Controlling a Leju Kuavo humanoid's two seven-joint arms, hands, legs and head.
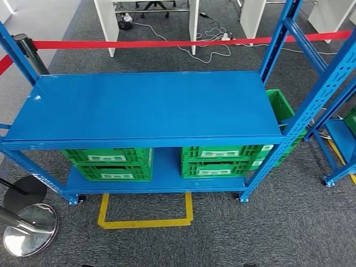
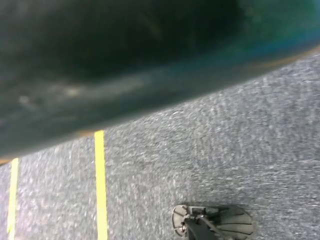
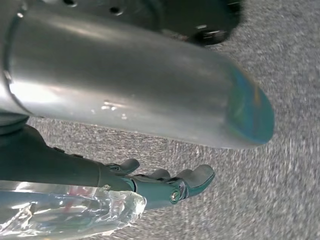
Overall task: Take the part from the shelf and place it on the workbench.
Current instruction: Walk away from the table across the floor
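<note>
A blue shelf (image 1: 142,105) stands on grey carpet, green crates (image 1: 110,163) beneath. The right hand (image 3: 151,187) holds a clear plastic bag (image 3: 68,212); the left hand's state cannot be told.

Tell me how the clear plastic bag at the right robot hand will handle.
The clear plastic bag looks crinkled and thin, so it is probably floppy and light. Its glossy film may slip against the right robot hand.
</note>
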